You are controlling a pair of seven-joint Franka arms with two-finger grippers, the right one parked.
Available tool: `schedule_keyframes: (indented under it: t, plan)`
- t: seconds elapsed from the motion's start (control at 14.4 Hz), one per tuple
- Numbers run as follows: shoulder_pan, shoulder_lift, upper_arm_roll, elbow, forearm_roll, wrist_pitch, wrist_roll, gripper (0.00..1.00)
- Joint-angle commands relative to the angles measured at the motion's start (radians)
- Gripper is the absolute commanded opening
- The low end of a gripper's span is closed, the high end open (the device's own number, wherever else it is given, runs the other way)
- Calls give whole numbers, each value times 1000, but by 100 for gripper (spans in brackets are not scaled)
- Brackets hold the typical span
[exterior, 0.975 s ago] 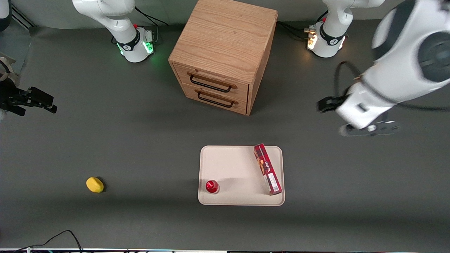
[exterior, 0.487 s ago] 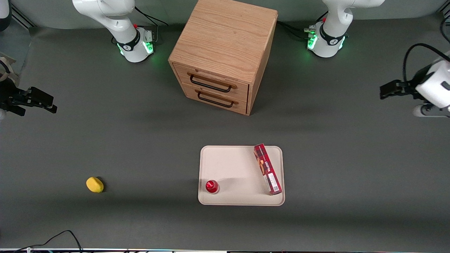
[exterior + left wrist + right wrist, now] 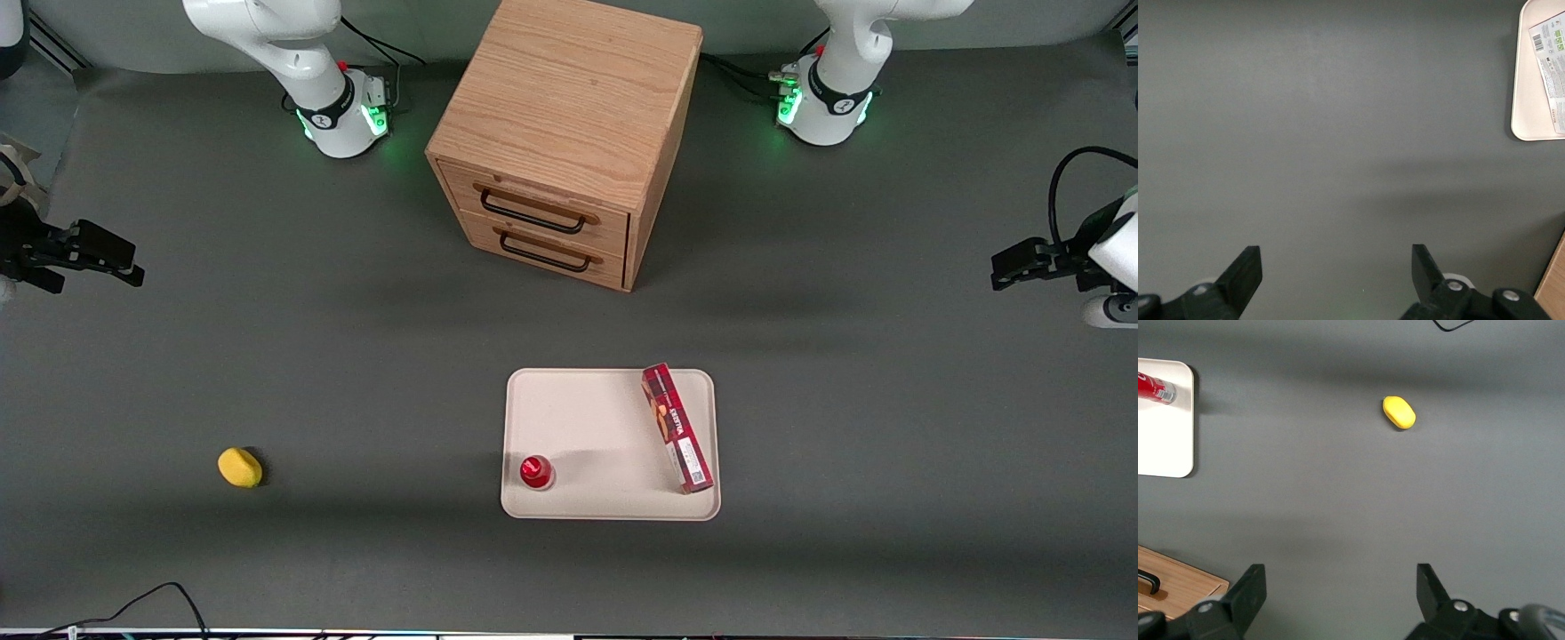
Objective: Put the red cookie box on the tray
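The red cookie box (image 3: 677, 428) lies flat on the cream-white tray (image 3: 596, 418), along the tray's edge toward the working arm's end. Its white label end (image 3: 1553, 60) and a corner of the tray (image 3: 1528, 113) show in the left wrist view. My left gripper (image 3: 1022, 263) hangs over bare table at the working arm's end, well away from the tray and farther from the front camera than it. In the left wrist view the gripper (image 3: 1336, 267) is open and holds nothing, with only grey table between its fingers.
A small round red can (image 3: 536, 471) stands on the tray's near corner toward the parked arm. A wooden two-drawer cabinet (image 3: 564, 133) stands farther back. A yellow object (image 3: 239, 467) lies toward the parked arm's end. A black cable (image 3: 160, 600) lies at the near edge.
My left arm has swung away from beside the tray out to the working arm's end of the table. The box and tray have not moved.
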State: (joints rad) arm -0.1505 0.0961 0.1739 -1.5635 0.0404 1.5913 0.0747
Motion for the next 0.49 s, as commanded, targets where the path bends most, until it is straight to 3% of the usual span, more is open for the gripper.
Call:
schedule_keyframes:
  t: [0.0, 0.28, 0.42]
  plan:
    - [-15, -3, 15, 26, -10, -39, 11, 100]
    - [-8, -6, 13, 134, -16, -220, 7, 100]
    - [-6, -9, 12, 137, -16, -229, 7, 100]
